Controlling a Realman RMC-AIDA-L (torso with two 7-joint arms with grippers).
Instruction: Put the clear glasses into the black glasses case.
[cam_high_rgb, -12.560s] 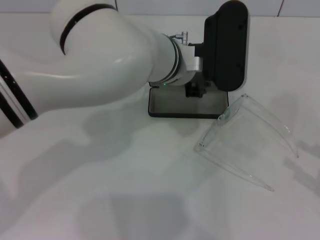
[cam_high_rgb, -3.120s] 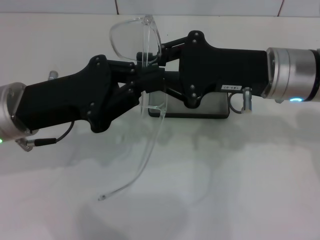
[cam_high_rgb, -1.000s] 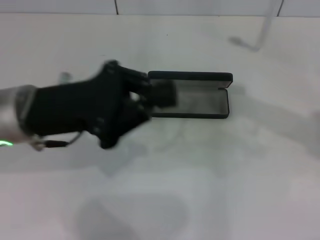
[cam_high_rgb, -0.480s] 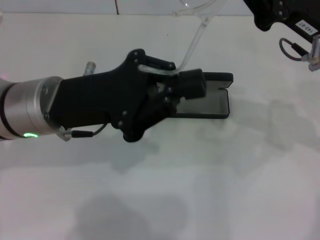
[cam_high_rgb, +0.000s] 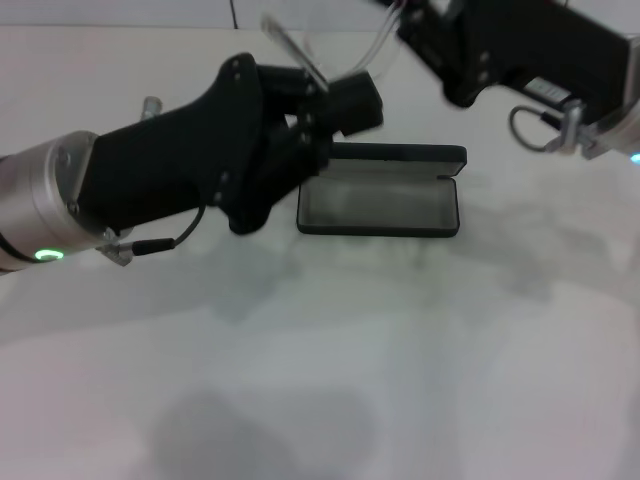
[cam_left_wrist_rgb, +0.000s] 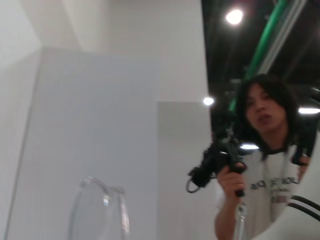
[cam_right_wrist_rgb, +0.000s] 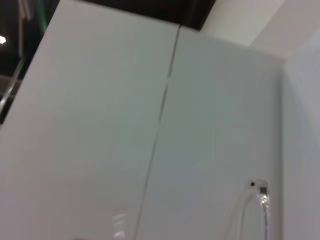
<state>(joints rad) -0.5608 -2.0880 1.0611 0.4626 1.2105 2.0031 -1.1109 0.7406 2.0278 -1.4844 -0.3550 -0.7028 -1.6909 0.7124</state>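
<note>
The clear glasses (cam_high_rgb: 297, 52) are held up in the air above and behind the black glasses case (cam_high_rgb: 378, 204), between both arms. My left gripper (cam_high_rgb: 335, 95) reaches in from the left and is shut on one thin clear arm of the glasses. My right gripper (cam_high_rgb: 415, 22) comes in from the upper right, shut on the other side, where clear strands run off the top edge. The case lies open on the white table with its grey lining empty. The left wrist view shows the curved lens (cam_left_wrist_rgb: 95, 210). The right wrist view shows one clear arm end (cam_right_wrist_rgb: 260, 197).
The white table (cam_high_rgb: 330, 370) stretches in front of the case. White wall panels (cam_right_wrist_rgb: 150, 125) stand behind. In the left wrist view a person (cam_left_wrist_rgb: 262, 165) stands beyond the panels holding a dark device.
My left gripper has risen and moved back from over the case, which now shows fully. My right gripper has come up and left into view. The glasses are now held between them.
</note>
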